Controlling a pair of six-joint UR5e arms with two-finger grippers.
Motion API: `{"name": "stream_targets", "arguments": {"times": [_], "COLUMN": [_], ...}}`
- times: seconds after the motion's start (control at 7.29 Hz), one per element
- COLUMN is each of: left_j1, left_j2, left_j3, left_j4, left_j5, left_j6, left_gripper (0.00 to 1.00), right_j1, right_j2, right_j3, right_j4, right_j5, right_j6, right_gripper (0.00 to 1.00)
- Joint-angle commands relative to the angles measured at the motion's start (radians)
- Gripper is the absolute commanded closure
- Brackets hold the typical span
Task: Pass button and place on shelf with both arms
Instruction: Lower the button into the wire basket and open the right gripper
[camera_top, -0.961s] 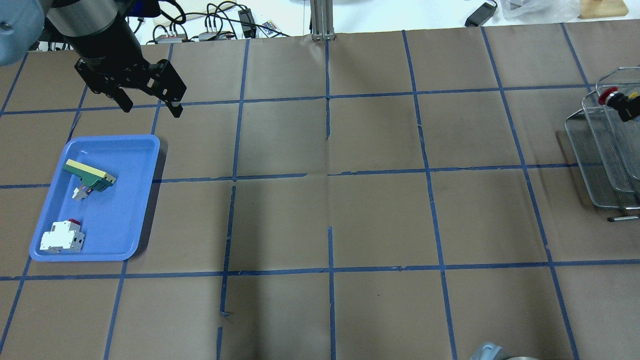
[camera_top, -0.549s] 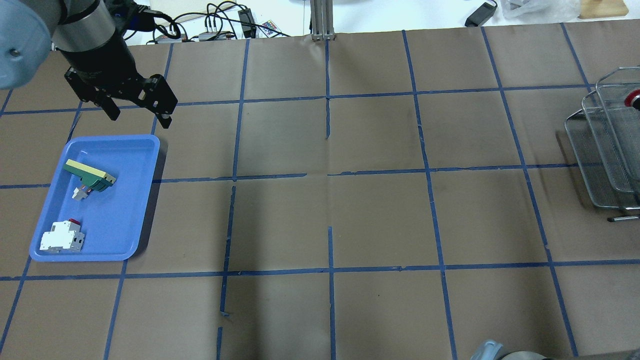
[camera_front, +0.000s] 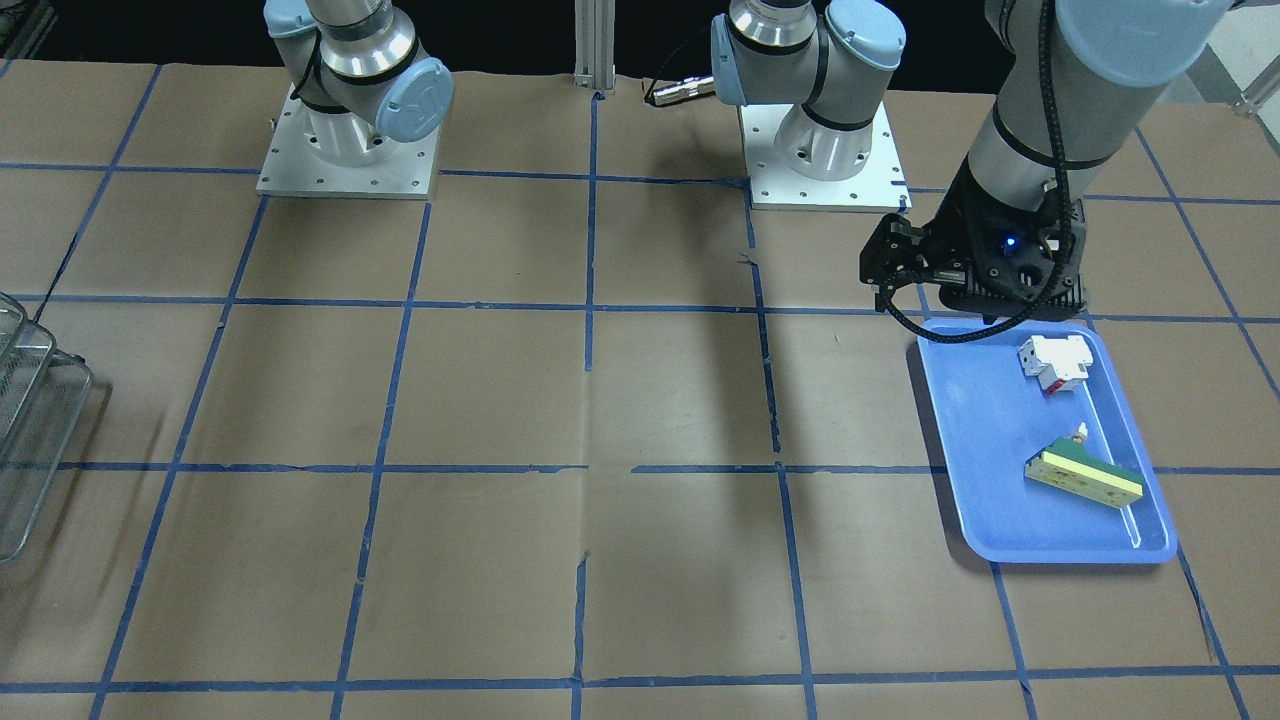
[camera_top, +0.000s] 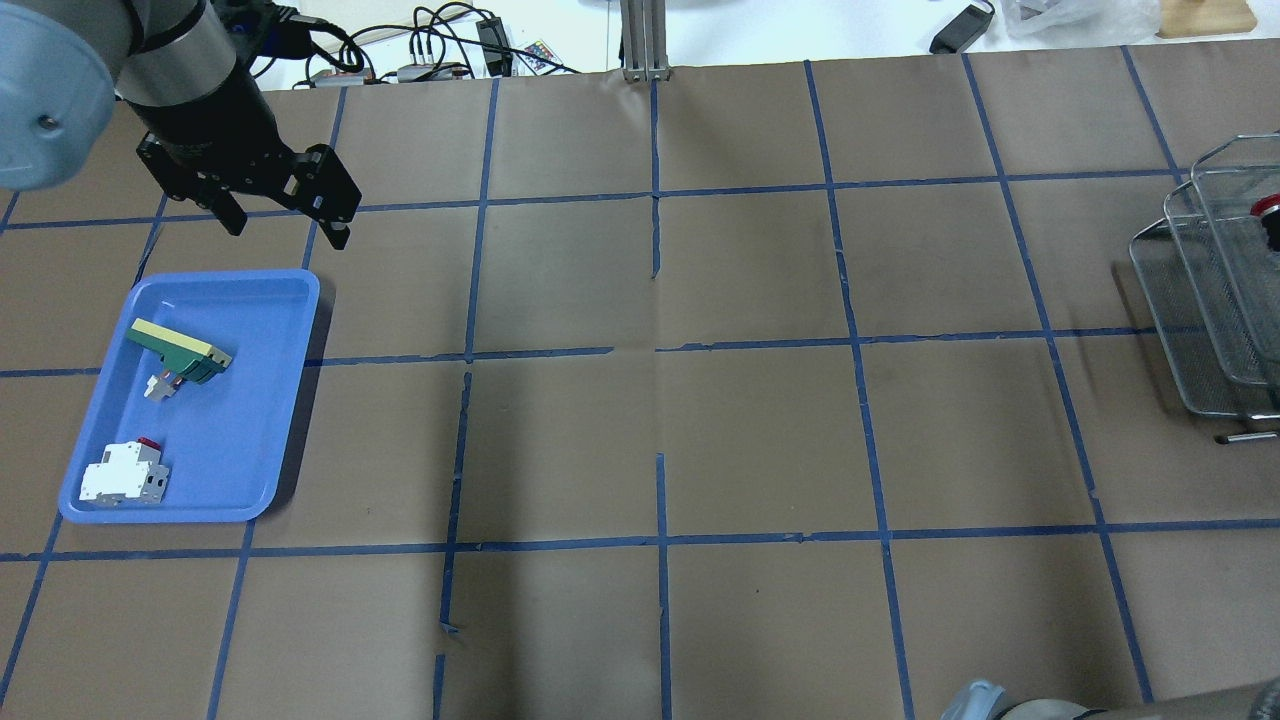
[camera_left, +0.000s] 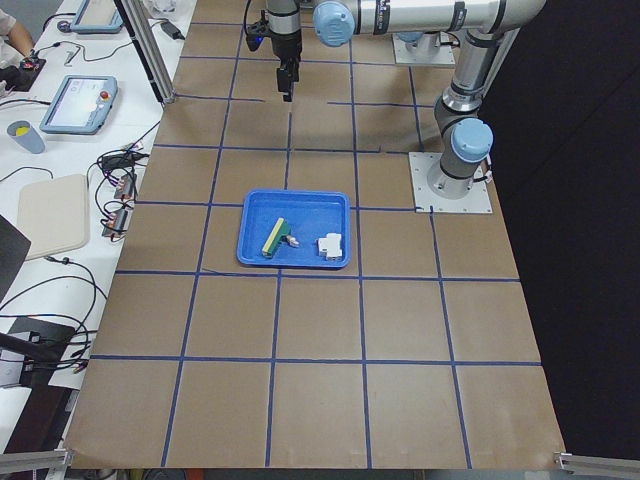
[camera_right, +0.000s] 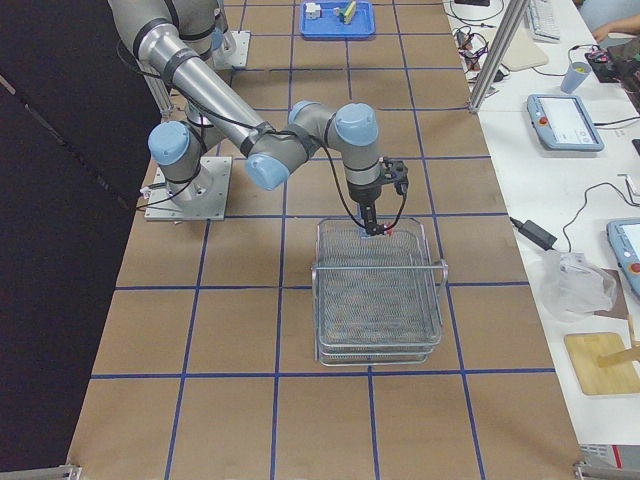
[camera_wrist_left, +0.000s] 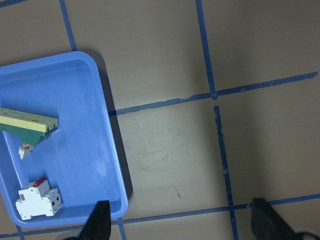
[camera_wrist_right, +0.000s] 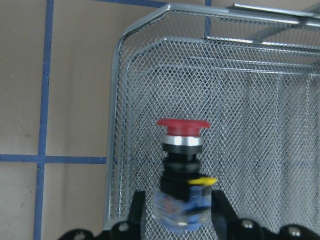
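The button (camera_wrist_right: 182, 150), red mushroom cap up, is held between my right gripper's (camera_wrist_right: 181, 212) fingers over the tray-side end of the wire-mesh shelf (camera_wrist_right: 260, 115). In the exterior right view the right gripper (camera_right: 372, 226) hangs over the shelf's (camera_right: 380, 310) top level. In the overhead view only the button's red cap (camera_top: 1268, 207) and part of its black body show, at the right edge above the shelf (camera_top: 1190, 300). Whether the button touches the mesh I cannot tell. My left gripper (camera_top: 286, 232) is open and empty, high by the far end of the blue tray (camera_top: 255, 420); its wrist view (camera_wrist_left: 182, 225) looks down on the tray.
The blue tray (camera_front: 975, 440) holds a white block with a red part (camera_top: 122, 478) and a yellow-green flat block (camera_top: 180, 350). Cables and power bricks (camera_top: 440, 50) lie beyond the table's far edge. The shelf's end shows at the front view's left edge (camera_front: 30, 440).
The right gripper has carried the button further right over the shelf, nearly out of the overhead view. The left gripper has shifted slightly left and back, still open.
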Motion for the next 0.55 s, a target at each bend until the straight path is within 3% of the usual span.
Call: {"name": "stream_targets", "arguments": {"times": [0.0,0.14,0.41], "left_j1": [-0.003,-0.009,-0.018], "left_j2": [-0.016,-0.013,-0.01], "left_j3": [0.005,0.003,0.003], "left_j4": [0.007,0.005,0.005], "left_j5": [-0.052,-0.053,-0.052], "left_j6": [-0.178,-0.194,-0.177], "left_gripper": [0.0,0.0,0.0], "right_j1": [0.0,0.002,0.03], "right_j2": [0.007,-0.009,-0.145], "right_j3": [0.0,0.0,0.003], "right_j4": [0.009,0.035,0.232], "right_j5": [-0.005,-0.03,-0.028], "right_j6": [0.008,0.01,0.118], "right_gripper": [0.03,0.0,0.0]}}
